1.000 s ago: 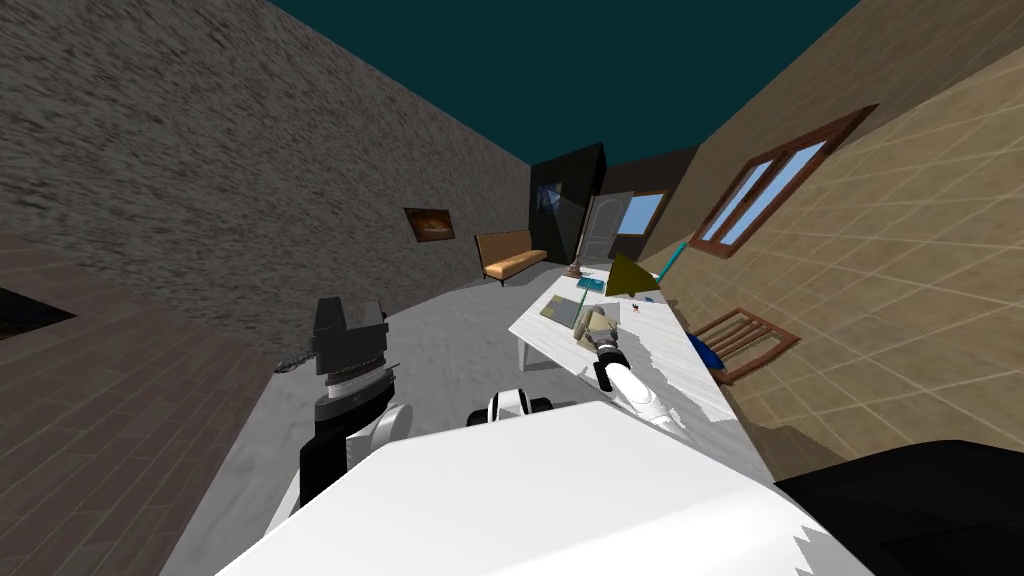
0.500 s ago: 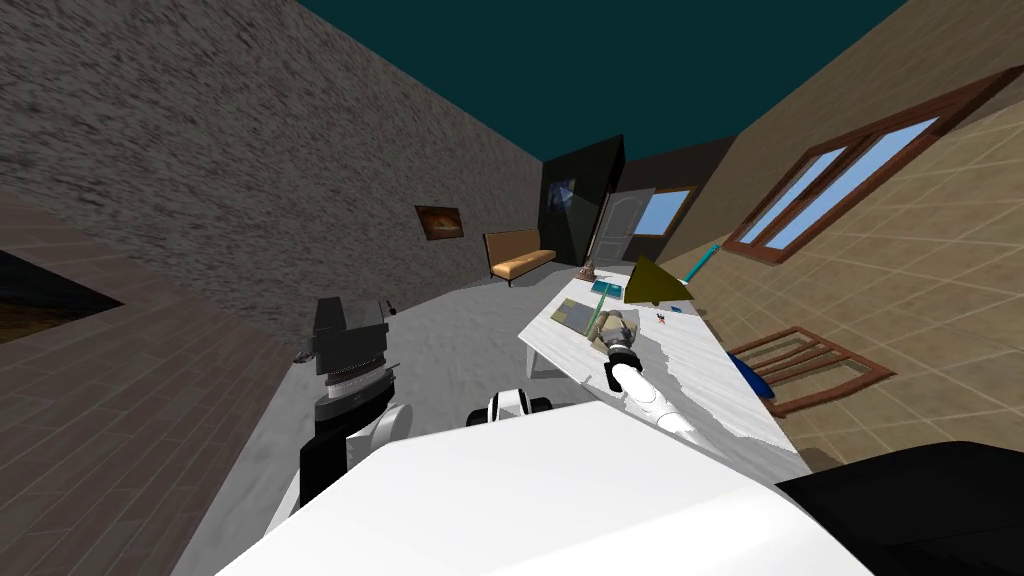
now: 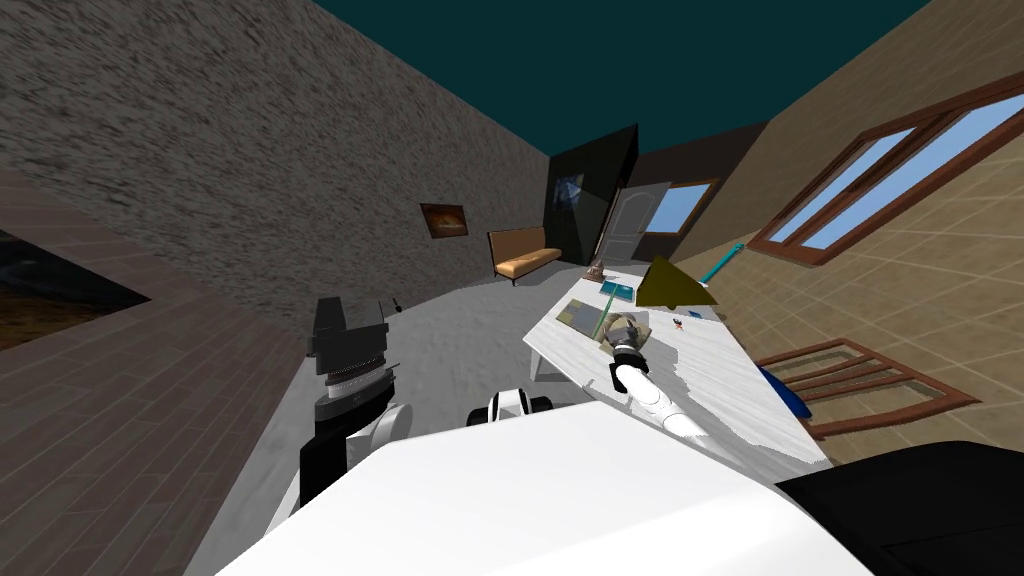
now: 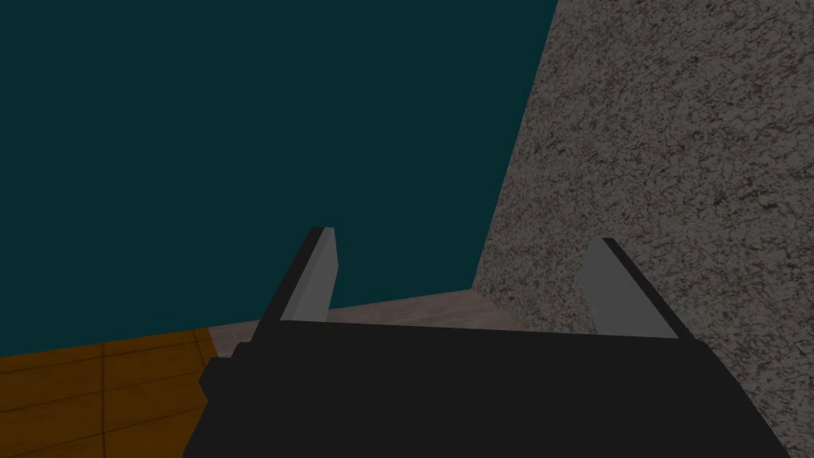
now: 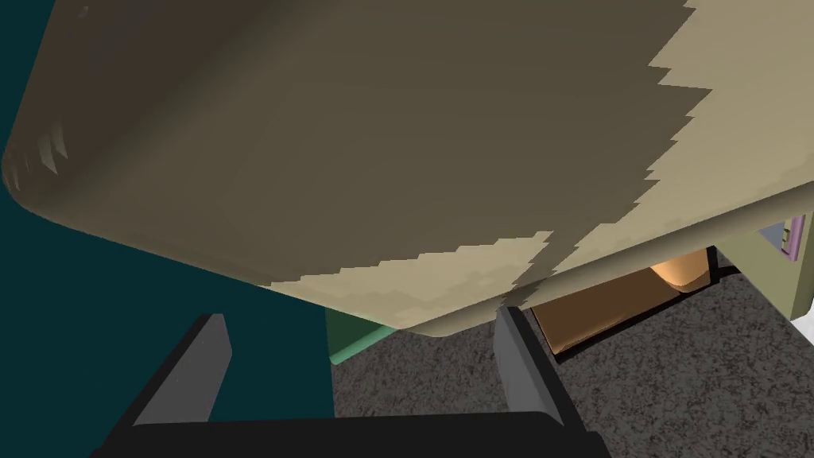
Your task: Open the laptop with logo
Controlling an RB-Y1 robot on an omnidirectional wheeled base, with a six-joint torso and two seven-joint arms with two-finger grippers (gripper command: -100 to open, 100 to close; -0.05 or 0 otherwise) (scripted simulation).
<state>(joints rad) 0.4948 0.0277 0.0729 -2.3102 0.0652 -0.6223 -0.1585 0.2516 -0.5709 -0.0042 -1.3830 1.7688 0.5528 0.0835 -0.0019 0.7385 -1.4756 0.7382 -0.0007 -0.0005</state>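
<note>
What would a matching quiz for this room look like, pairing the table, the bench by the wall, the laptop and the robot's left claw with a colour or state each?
Things:
1. table
2. bench
3. laptop
4. left gripper

Colour or state:
a. dull khaki
b. open, fingers apart
c. white
d. orange-brown

Pairs: 1-c, 2-d, 3-a, 4-b
</note>
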